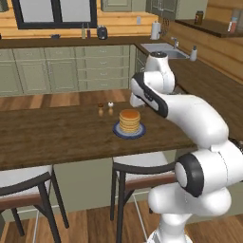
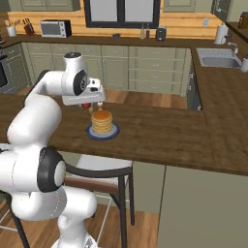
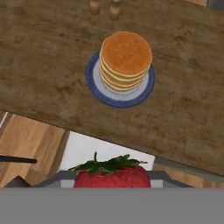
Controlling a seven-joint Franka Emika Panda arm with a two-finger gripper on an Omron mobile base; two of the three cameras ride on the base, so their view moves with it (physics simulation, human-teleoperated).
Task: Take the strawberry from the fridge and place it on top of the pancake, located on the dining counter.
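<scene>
The end effector (image 3: 112,183) pinches the strawberry (image 3: 112,174) above the table's (image 3: 43,65) near edge, short of the pancake (image 3: 126,59) stacked on its blue plate (image 3: 98,89).

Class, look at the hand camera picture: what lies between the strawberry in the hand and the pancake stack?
In the hand view, between the strawberry and the pancake lie a white stool seat and bare dining counter top.
</scene>
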